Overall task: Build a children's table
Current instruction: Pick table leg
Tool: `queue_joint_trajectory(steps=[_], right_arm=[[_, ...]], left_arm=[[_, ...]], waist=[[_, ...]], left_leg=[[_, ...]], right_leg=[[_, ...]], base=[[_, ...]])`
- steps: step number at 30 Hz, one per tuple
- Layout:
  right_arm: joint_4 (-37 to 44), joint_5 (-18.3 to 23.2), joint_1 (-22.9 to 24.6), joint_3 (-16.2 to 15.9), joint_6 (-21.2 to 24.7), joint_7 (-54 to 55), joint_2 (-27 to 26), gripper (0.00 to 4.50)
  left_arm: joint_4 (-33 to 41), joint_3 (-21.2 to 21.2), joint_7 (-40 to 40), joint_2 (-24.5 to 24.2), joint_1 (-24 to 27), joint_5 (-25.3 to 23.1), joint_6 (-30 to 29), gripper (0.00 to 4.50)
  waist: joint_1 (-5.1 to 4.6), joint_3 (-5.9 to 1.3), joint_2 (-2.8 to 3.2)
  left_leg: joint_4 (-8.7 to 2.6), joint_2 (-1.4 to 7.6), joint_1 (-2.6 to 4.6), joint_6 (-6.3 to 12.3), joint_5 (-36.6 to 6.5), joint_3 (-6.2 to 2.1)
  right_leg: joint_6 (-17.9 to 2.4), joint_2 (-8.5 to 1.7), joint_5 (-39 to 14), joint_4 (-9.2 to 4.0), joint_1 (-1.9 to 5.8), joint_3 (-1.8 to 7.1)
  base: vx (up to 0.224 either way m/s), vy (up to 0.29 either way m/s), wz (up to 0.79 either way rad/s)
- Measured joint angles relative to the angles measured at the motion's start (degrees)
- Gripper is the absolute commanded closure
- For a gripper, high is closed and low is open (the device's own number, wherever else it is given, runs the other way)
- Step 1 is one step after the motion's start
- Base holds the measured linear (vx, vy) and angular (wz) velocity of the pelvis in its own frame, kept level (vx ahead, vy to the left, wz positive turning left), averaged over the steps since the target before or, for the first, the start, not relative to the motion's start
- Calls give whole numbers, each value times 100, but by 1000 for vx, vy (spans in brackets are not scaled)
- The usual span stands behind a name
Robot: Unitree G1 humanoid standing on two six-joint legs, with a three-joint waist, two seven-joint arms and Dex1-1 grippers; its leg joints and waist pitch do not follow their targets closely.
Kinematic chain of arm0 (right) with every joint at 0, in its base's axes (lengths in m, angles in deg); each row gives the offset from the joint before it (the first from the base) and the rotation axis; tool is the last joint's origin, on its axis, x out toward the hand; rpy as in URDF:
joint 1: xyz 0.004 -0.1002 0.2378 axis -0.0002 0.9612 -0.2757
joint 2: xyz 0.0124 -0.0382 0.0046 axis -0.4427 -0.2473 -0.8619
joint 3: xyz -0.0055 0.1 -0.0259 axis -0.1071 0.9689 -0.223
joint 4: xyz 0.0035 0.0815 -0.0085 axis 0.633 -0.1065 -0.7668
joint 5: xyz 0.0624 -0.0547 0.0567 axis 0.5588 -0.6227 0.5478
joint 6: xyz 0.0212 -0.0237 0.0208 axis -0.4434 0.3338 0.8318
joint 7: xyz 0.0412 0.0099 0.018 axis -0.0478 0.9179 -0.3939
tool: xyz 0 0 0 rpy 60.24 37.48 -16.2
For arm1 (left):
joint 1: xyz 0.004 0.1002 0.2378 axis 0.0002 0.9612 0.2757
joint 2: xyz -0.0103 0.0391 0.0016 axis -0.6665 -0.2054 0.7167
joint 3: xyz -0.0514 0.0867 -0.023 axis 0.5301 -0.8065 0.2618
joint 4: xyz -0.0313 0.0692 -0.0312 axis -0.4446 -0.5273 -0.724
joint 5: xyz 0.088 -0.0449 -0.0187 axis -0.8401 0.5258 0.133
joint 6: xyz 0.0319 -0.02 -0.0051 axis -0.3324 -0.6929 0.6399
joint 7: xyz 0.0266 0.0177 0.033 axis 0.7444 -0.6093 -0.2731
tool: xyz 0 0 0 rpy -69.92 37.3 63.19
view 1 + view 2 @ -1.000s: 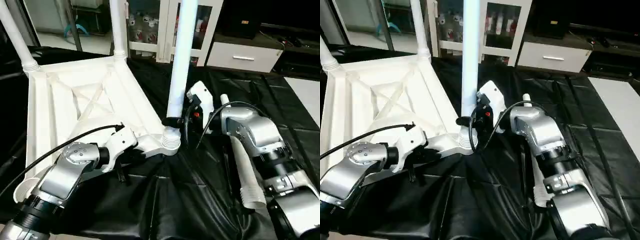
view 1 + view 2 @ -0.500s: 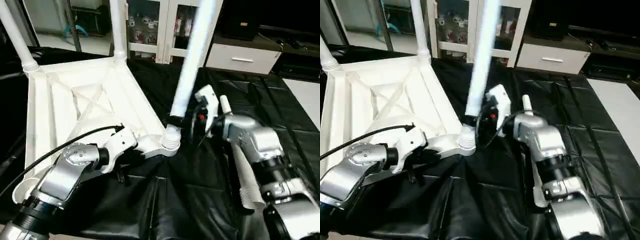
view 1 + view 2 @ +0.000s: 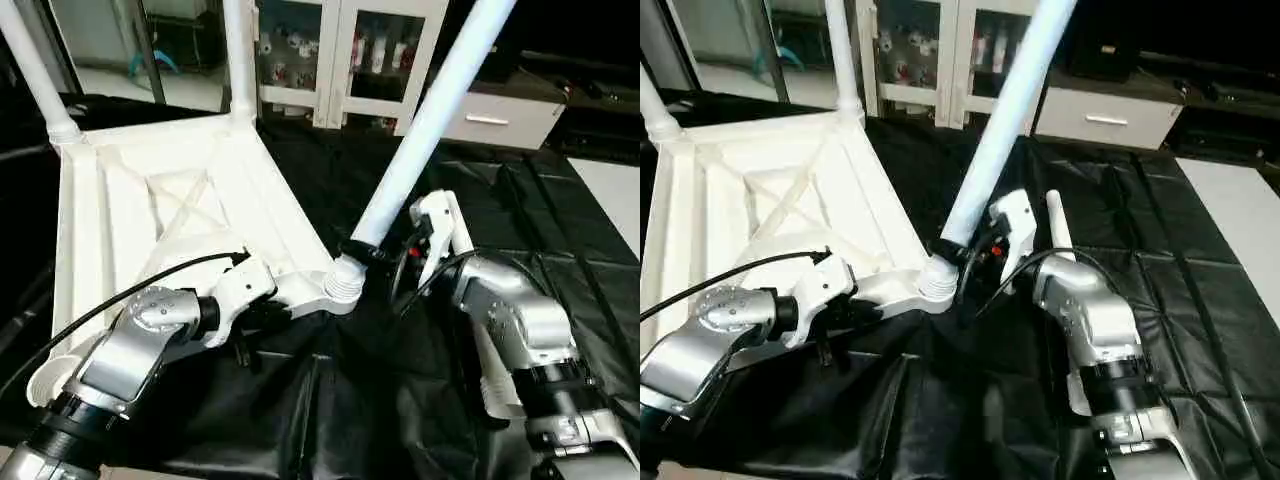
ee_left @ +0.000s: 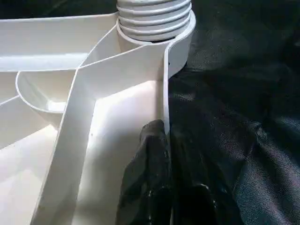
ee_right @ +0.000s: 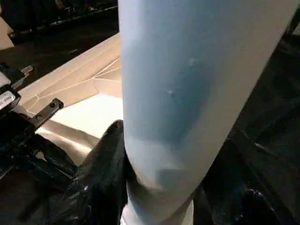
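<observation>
The children's table lies upside down: its white ribbed tabletop (image 3: 180, 200) rests on the black cover, with two legs (image 3: 238, 50) upright in the far corner sockets. A third white leg (image 3: 430, 120) leans steeply to the right, its lower end at the near right corner socket (image 3: 343, 283). My right gripper (image 3: 365, 250) is shut around this leg just above the socket, with black fingers (image 5: 103, 164) on either side. My left gripper (image 4: 161, 150) is shut on the tabletop's near rim beside that socket (image 4: 154, 18). A fourth leg (image 3: 1055, 215) lies on the cover under my right forearm.
Behind the work stand a white glass-door cabinet (image 3: 340, 50) and a white drawer unit (image 3: 490, 115). The wrinkled black cover (image 3: 400, 400) spreads to the right and front. A black cable (image 3: 100, 310) arcs over my left forearm.
The held leg has swung from upright to a steep lean to the right, and my right gripper and forearm have moved right with it. The left gripper and tabletop have stayed put.
</observation>
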Motion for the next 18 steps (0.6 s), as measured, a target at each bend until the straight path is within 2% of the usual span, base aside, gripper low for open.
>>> queue_joint_trajectory(steps=[4, 7, 12, 18], right_arm=[[350, -54, 221, -45, -30, 105, 25, 268], [607, -226, 327, -210, -73, 134, 125, 268], [805, -470, 267, -559, -60, 160, 324, 268], [804, -573, 75, -685, 266, 158, 332, 268]], left_arm=[[5, -6, 18, 6, 3, 3, 0, 450], [4, -6, 16, 4, 5, 3, 0, 450], [-20, -8, 13, 4, 5, 2, -1, 450], [-35, -14, 19, 2, 5, 1, -1, 450]], waist=[[8, -3, 6], [6, -4, 7], [-4, -15, 4], [-8, -37, -6]], left_leg=[[0, -1, -1, 0, 0, 0], [-1, -1, 0, 0, 0, -1], [-1, -1, 4, -1, -1, -2], [-1, -1, 4, -1, -1, -4]], right_leg=[[3, 0, -2, -3, 1, 0], [4, 0, -3, -3, 2, 0], [5, 0, -3, -3, 5, 1], [5, 0, -3, -3, 5, 0]], base=[[0, 0, 0], [0, 0, 0], [0, 0, 0], [0, 0, 0]])
